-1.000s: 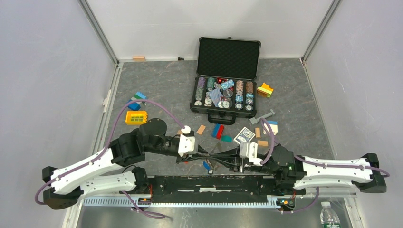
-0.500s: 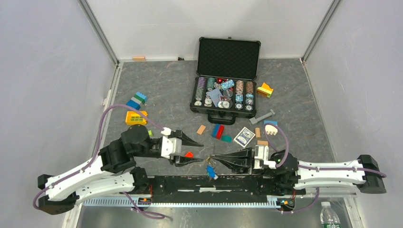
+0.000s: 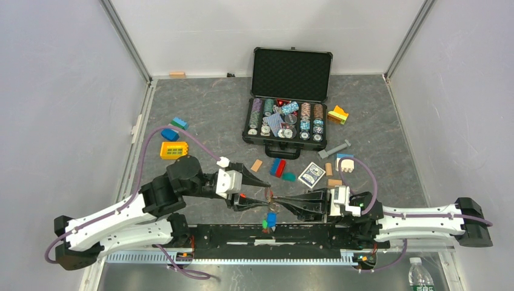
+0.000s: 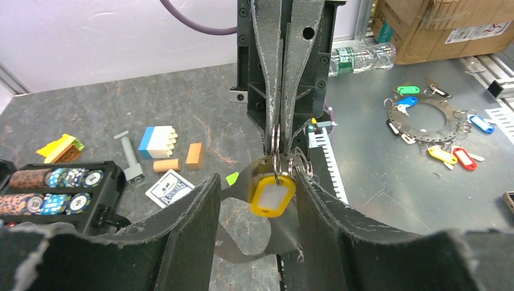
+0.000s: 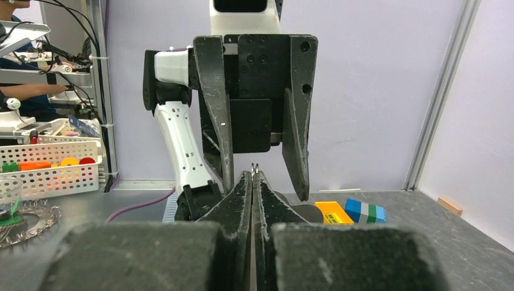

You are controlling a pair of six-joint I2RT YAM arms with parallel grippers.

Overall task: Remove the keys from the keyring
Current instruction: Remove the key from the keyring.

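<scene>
My right gripper (image 3: 271,199) is shut on the keyring (image 4: 276,145), whose thin wire loops poke out above its fingertips (image 5: 255,168). A yellow-headed key (image 4: 273,195) hangs from the ring. In the top view, blue (image 3: 271,218) and green (image 3: 265,225) keys dangle below it. My left gripper (image 4: 257,182) faces the right one, open, with its fingers (image 5: 215,121) on either side of the yellow key and not touching it. A small red piece (image 3: 242,197) shows beside the left gripper's lower finger.
An open black case of poker chips (image 3: 288,124) stands at the back. A card pack (image 3: 312,174) and toy blocks (image 3: 277,167) (image 3: 174,150) lie around the middle. The black base rail (image 3: 273,233) runs under the hanging keys. A metal disc with more tagged keys (image 4: 427,121) lies off the table.
The left gripper opened and pulled back to the left, then came right again so its open fingers stand around the ring's end. The right gripper stayed shut on the ring.
</scene>
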